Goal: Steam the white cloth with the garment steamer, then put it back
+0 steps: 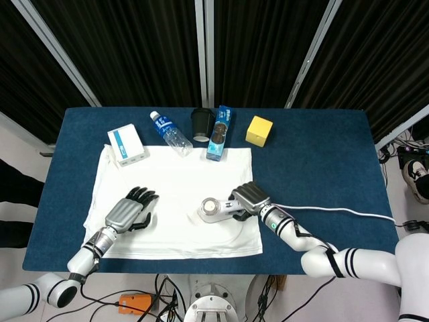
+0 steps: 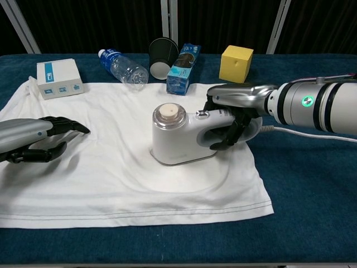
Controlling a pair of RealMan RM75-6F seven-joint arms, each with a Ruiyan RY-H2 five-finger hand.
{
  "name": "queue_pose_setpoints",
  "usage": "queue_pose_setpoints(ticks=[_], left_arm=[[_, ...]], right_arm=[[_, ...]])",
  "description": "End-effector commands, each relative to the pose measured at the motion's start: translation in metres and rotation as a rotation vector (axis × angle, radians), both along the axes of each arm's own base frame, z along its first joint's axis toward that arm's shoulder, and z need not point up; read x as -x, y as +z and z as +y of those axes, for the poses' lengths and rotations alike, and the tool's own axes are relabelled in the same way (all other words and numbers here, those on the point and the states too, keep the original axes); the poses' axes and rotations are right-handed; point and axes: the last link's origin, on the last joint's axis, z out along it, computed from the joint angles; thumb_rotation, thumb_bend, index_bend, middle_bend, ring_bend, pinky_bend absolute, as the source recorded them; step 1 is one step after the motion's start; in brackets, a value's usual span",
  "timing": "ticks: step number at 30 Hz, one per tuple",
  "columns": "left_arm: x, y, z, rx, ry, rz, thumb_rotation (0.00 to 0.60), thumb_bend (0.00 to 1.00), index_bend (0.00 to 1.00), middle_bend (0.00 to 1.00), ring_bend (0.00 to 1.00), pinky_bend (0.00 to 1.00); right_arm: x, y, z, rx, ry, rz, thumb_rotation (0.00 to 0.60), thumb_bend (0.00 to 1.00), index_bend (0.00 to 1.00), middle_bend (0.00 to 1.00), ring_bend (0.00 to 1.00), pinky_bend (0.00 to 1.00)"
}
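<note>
Curtained lab booth, blue table

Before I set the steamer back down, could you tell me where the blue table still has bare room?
The widest bare patch of dark blue table lies right of the white cloth, from the yellow cube toward the front edge; only the thin white cord crosses it. The back edge is crowded: white box, clear water bottle, black paper cup, blue snack packet.

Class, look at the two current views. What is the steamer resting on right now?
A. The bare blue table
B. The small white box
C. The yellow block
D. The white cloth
D: the steamer, gripped by the right hand, sits on the cloth, well inside its edges.
</note>
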Motion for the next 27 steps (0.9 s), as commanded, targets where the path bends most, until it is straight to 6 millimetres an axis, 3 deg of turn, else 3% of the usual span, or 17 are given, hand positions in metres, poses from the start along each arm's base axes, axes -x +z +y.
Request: queue_pose_setpoints(ticks=[1, 8, 15, 22, 27], left_arm=[[0.0, 0.0, 0.0, -0.002, -0.001, 0.002, 0.117, 0.54, 0.09, 0.07, 0.0, 0.0], [-0.001, 0.001, -0.001, -0.005, -0.005, 0.005, 0.116, 0.53, 0.09, 0.07, 0.0, 0.0], [-0.003, 0.002, 0.0, -0.006, -0.011, 0.007, 0.116, 0.53, 0.09, 0.07, 0.0, 0.0], [-0.004, 0.001, 0.0, -0.004, -0.009, 0.01, 0.116, 0.53, 0.09, 0.07, 0.0, 0.0], [-0.004, 0.001, 0.0, -0.004, -0.009, 0.011, 0.116, 0.53, 0.09, 0.07, 0.0, 0.0]], right_arm=[[0.001, -0.006, 0.017, -0.04, 0.028, -0.015, 0.6, 0.47, 1.0, 0.94, 0.97, 0.65], [-0.001, 0.005, 0.042, -0.111, 0.075, -0.067, 0.6, 0.47, 1.0, 0.94, 0.97, 0.65], [0.0, 0.027, 0.02, -0.007, 0.067, -0.135, 0.6, 0.47, 1.0, 0.94, 0.97, 0.65], [0.0, 0.018, 0.032, -0.04, 0.118, -0.12, 0.6, 0.47, 1.0, 0.94, 0.97, 0.65], [0.005, 0.005, 0.028, -0.024, 0.13, -0.086, 0.6, 0.47, 1.0, 0.94, 0.97, 0.65]])
